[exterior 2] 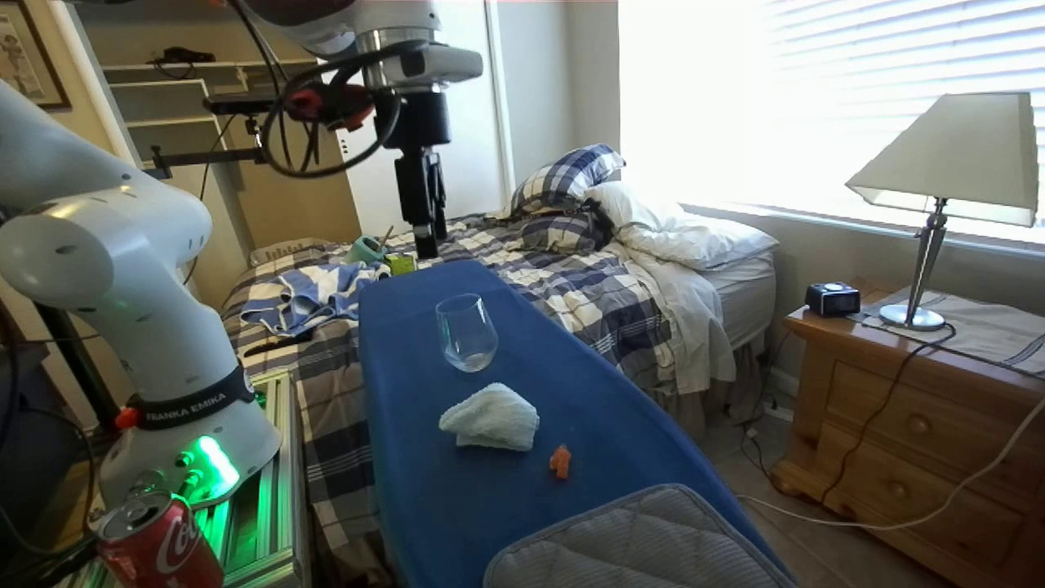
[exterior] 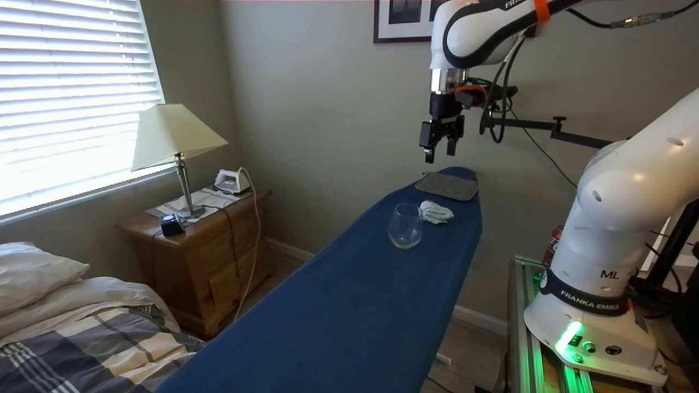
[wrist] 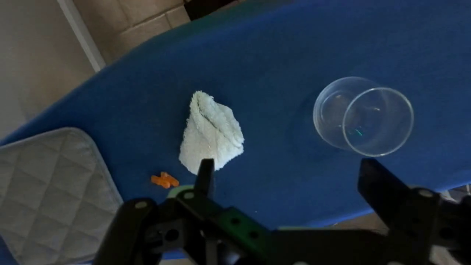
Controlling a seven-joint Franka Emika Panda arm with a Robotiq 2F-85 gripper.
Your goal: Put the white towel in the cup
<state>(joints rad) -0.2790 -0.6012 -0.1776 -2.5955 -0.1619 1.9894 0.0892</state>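
Pointing downward, pincer (exterior: pixel 441 154) agape.

I see open air beneath the gripper (exterior: pixel 440 154), which hangs well above the desk (exterior: pixel 349 316), and in the wrist view a bare strip leaves a way down between the white towel (wrist: pixel 212 134) and the clear cup (wrist: pixel 362 117). In an exterior view the cup stands in the way on the towel's far side, an orange bit (exterior 2: pixel 560 462) and the gray pad (exterior 2: pixel 629 547) obstruct its near right, and bare desk to its left gives free passage.
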